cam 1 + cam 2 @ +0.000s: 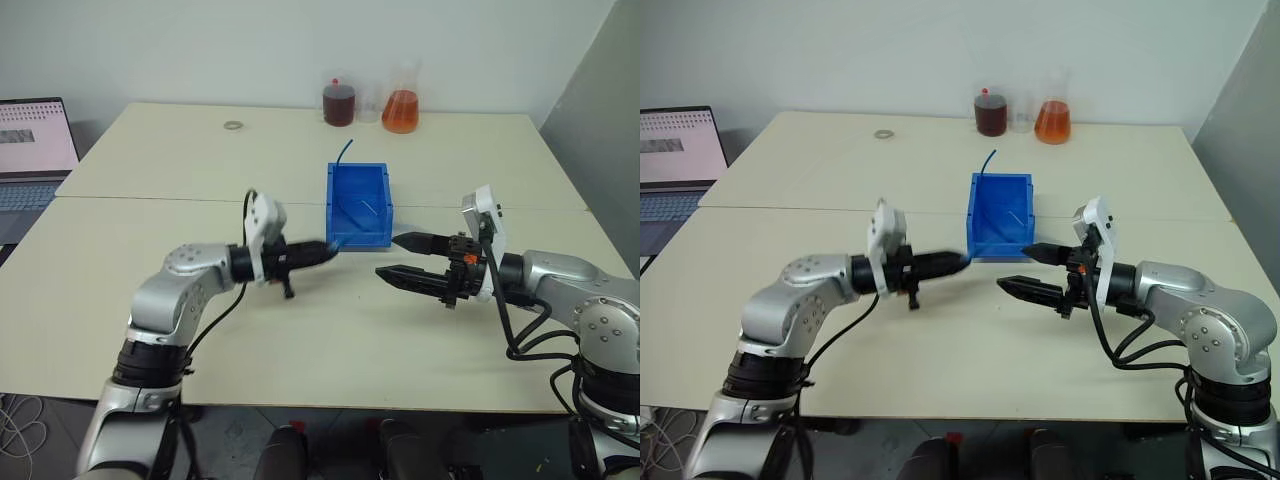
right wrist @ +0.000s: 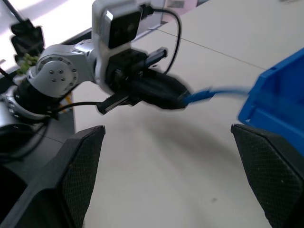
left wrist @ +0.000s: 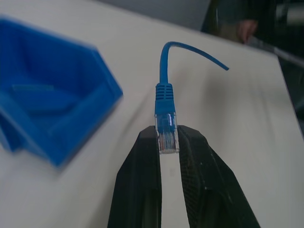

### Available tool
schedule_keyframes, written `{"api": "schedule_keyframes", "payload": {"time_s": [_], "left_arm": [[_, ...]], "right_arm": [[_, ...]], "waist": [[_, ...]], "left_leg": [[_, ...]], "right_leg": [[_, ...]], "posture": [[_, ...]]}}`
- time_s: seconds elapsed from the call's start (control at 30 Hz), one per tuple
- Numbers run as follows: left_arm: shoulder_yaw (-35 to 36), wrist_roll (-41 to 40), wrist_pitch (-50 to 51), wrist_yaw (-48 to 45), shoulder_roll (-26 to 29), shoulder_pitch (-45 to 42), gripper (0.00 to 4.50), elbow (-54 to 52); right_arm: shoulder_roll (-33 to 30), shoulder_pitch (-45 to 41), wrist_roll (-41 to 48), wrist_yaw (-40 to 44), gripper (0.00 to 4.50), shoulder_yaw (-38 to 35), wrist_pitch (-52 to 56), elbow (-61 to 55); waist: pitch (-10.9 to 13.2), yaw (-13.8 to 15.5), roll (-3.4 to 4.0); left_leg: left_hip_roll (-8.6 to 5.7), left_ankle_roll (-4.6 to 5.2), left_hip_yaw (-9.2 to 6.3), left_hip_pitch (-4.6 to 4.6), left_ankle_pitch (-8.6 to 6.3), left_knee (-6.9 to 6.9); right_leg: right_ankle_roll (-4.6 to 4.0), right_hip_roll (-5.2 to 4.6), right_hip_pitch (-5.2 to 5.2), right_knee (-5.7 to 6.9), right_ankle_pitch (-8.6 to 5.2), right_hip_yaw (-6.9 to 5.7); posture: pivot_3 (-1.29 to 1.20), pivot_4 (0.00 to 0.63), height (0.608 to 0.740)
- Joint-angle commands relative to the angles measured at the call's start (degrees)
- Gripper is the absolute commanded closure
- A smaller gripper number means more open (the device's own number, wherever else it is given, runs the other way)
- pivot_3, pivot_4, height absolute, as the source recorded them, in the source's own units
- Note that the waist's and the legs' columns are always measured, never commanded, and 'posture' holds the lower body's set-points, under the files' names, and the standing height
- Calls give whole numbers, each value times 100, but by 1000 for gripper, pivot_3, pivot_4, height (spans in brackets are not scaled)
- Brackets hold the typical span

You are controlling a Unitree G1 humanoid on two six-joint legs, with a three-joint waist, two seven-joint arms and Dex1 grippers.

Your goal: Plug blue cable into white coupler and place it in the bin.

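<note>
Pale worktop, bin (image 1: 359, 207) mid-worktop. Your left claw (image 3: 167, 142) is clamped on the clear plug of the cable (image 3: 164, 92), held up just beside the bin's near wall. Cable looks light and floppy; plug's the stiff bit, grip there. Right claw (image 1: 403, 256) gapes wide, empty.

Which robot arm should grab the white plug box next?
The right one, probably. Its tool is wide open and holds nothing, while the left tool is shut on the blue cable. I can't spot the white coupler in these pictures.
</note>
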Motion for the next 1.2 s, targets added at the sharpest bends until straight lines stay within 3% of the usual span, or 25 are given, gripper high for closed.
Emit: {"api": "schedule_keyframes", "payload": {"time_s": [0.03,0.4,0.73,0.87,1.2], "left_arm": [[438,-831,842,723,-343,-48,4256,-456],[369,-2005,1596,637,-211,271,4256,-967],[277,-2163,1496,646,-129,427,4256,-1039],[265,-2168,1458,689,-155,463,4256,-1056],[299,-2200,1441,752,-182,440,4256,-1081]], "right_arm": [[-26,36,712,-104,0,-170,223,-128],[148,-581,1267,-400,0,-241,169,1001],[88,-967,1567,-225,0,-75,253,1293],[25,-987,1601,-136,632,-20,246,1320],[18,-1009,1593,-20,3040,80,186,1379]], "waist": [[0,-21,1],[0,-53,1],[0,-41,1],[0,-37,1],[0,-37,1]], "left_leg": [[-1,0,3,3,0,-1],[2,-1,8,10,1,-2],[1,-1,10,7,1,-7],[1,-1,11,7,1,-7],[0,-1,11,7,0,-8]], "right_leg": [[0,-1,0,1,0,3],[0,3,0,5,0,7],[0,2,-2,-2,0,8],[0,2,-1,-2,0,9],[0,2,-2,-3,0,9]], "posture": [[0,150,740],[0,150,740],[0,150,740],[0,150,740],[0,150,740]]}}
